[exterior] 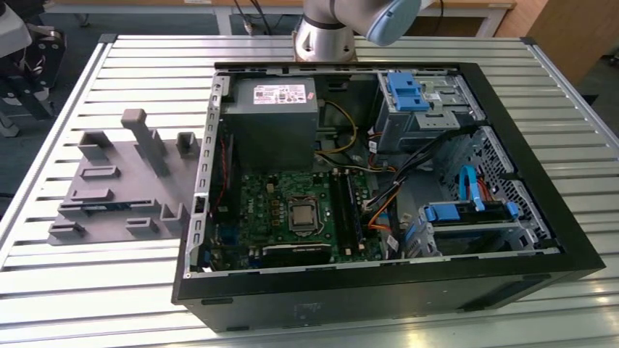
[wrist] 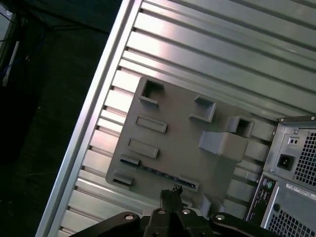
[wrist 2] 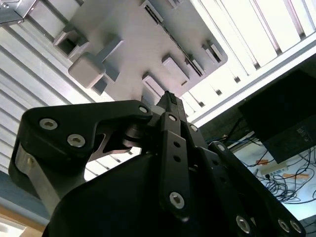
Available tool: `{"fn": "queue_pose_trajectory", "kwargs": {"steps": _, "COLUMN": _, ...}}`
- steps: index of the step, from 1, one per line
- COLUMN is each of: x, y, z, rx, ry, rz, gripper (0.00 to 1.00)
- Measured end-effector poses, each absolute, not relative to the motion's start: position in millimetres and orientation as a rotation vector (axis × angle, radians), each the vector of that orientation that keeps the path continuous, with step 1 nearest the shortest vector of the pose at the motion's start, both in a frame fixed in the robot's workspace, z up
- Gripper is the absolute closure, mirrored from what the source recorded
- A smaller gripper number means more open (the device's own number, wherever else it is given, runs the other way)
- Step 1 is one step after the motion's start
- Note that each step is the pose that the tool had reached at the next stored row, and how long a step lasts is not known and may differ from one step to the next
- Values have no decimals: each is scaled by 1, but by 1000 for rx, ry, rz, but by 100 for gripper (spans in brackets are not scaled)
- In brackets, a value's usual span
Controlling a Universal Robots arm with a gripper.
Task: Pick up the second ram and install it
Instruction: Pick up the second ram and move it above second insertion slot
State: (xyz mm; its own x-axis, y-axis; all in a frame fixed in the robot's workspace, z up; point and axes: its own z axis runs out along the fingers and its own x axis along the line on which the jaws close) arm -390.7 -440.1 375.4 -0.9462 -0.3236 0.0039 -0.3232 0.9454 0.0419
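Claw [wrist: 170, 191] [wrist 2: 170, 98]: fingers look pressed together at the tips in both wrist views, w/ nothing gripped btwn them. It hangs over the grey tray [wrist: 187, 128] [wrist 2: 128, 44], clear of it, no contact.

Second ram [wrist: 158, 172]: sits on edge in a long slot of the tray, seen as a thin dark strip in the first wrist view, just beyond the claw tips and apart from them. In the exterior view it reads as a bluish sliver [exterior: 97, 206] low in the tray [exterior: 106, 190], btwn the upright posts.

Tray lies flat on the slatted metal worktop [exterior: 116, 65] [wrist: 207, 44], just beside the open PC case [exterior: 387, 297], on the exterior view's left. Case rear w/ power socket and vent grille [wrist: 291, 163] is next to the tray in the first wrist view.

Inside the case: green motherboard [exterior: 266, 199] w/ silver processor [exterior: 303, 214], long ram slots [exterior: 350, 206] beside it on the exterior view's right; can't tell what's seated in them. PSU [exterior: 271, 119] sits beyond the board, blue drive brackets [exterior: 406, 90] further to the right. Arm base [exterior: 324, 32] stands at the worktop's far edge, behind the case.
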Motion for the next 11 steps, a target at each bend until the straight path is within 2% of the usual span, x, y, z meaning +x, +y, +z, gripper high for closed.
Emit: {"fn": "queue_pose_trajectory", "kwargs": {"steps": 11, "x": -391, "y": -440, "z": 375, "rx": 546, "ry": -3082, "rz": -64, "gripper": 89}}
